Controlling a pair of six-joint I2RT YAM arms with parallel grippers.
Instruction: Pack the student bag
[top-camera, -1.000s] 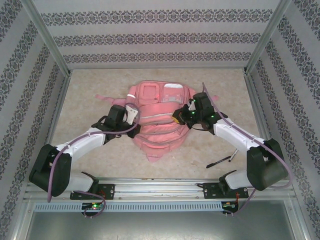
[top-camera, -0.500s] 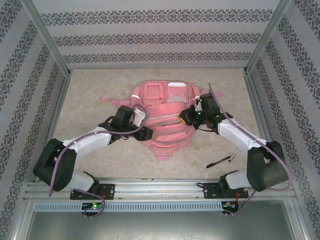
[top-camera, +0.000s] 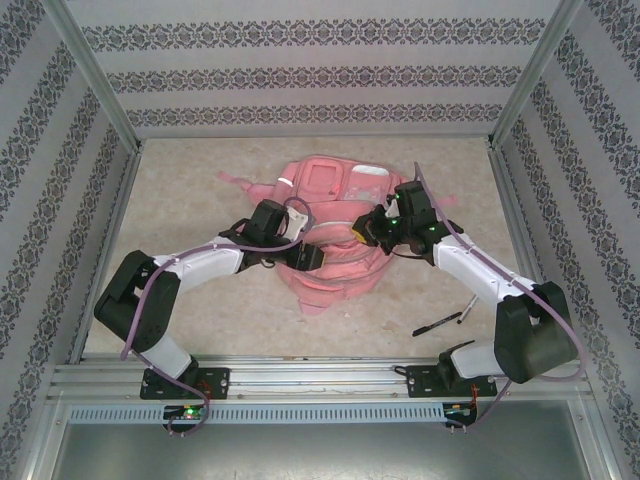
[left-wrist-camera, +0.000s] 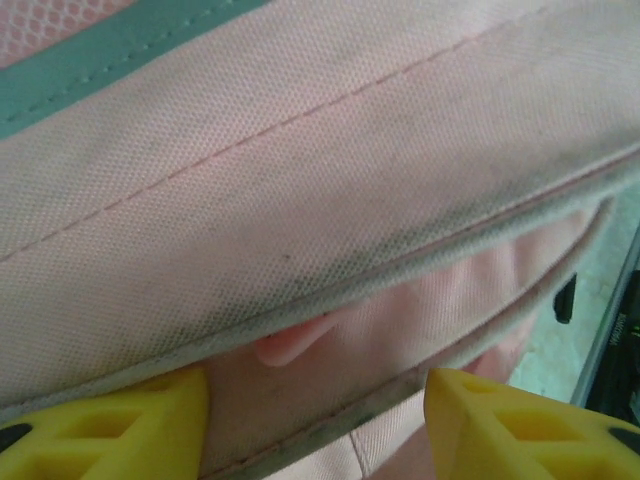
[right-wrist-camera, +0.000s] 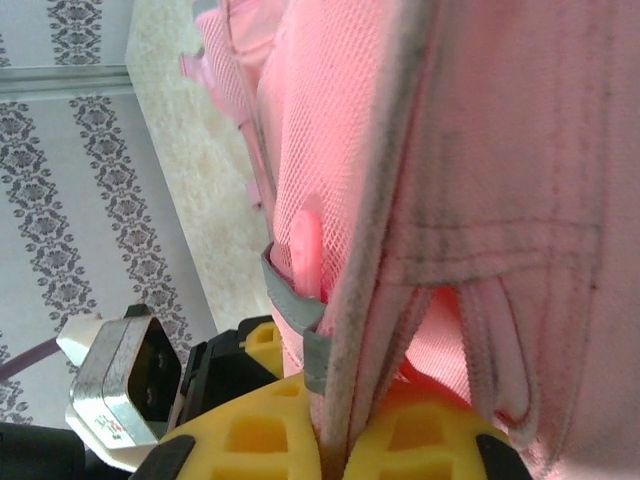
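While left fingers (left-wrist-camera: 110, 420) gape, right fingers (right-wrist-camera: 260, 430) pinch the student bag (top-camera: 335, 262) on beige table (top-camera: 200, 170).

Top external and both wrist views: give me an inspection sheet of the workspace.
surface: table, beige and mottled.
job's things: student bag, pink, crumpled mid-table, window pockets facing up.
clutter: black pen and slimmer pen on the table by the right arm's base.
grippers: left gripper open, a bag seam between its fingers; right gripper shut on an edge of the bag.
cables: left-arm cable and right-arm cable, both purple, run along the arms.
surroundings: patterned walls, metal frame, rail at the near edge.
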